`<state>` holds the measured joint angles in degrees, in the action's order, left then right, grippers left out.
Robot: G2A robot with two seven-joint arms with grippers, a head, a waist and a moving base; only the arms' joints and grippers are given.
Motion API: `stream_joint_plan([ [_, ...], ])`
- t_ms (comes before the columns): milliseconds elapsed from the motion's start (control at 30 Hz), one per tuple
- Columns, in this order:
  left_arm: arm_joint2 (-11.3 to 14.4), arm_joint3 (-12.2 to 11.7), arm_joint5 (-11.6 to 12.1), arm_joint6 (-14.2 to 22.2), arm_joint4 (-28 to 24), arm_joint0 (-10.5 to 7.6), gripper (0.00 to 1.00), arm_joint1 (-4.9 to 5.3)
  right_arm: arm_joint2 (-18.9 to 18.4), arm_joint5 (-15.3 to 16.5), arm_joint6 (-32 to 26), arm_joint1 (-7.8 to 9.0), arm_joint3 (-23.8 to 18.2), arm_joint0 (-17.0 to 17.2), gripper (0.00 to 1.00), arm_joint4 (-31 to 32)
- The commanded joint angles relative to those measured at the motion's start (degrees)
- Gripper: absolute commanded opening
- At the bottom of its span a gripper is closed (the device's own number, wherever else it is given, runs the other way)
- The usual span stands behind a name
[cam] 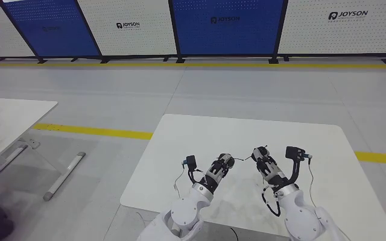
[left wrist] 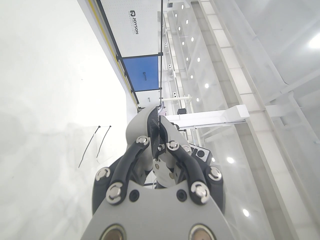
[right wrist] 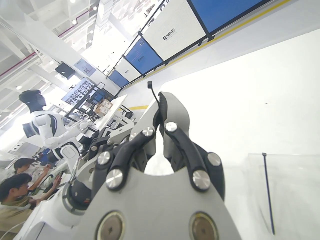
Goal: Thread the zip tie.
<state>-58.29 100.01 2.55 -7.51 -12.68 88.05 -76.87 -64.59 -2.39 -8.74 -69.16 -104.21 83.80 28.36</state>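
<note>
Left gripper: my left gripper (left wrist: 158, 119) hangs over the near, 6 o'clock half of the white table (cam: 253, 129), jaws pressed together on a thin black zip tie (left wrist: 161, 51) that runs straight on past my fingertips.
Right gripper: just beside it at 3 o'clock, my right gripper (right wrist: 160, 102) has its jaws pinched on a black strap (right wrist: 155, 97) just under a square head (right wrist: 150, 84). I cannot tell whether this is the same tie.
Spare ties: two spare ties (left wrist: 92, 141) lie side by side at a clear tray (right wrist: 295, 161).
Second table: its white corner (cam: 18, 117) shows at 9 o'clock.
Floor: a yellow line (cam: 90, 129) crosses beyond my table.
Backdrop: blue and white panels (cam: 229, 27) stand at 12 o'clock.
</note>
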Motion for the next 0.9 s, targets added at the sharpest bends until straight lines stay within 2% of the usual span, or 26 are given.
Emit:
stream_joint_plan([
  [0, 0.0, 0.0, 0.0, 0.0, 0.0, 0.0, 0.0, 0.0, 0.1, 0.0, 0.6, -0.12, 0.1, 0.1, 0.0, -0.1],
  [867, 0.0, 0.0, 0.0, 0.0, 0.0, 0.0, 0.0, 0.0, 0.7, 1.6, 1.0, -1.12, 1.1, 0.2, 0.0, 1.1],
])
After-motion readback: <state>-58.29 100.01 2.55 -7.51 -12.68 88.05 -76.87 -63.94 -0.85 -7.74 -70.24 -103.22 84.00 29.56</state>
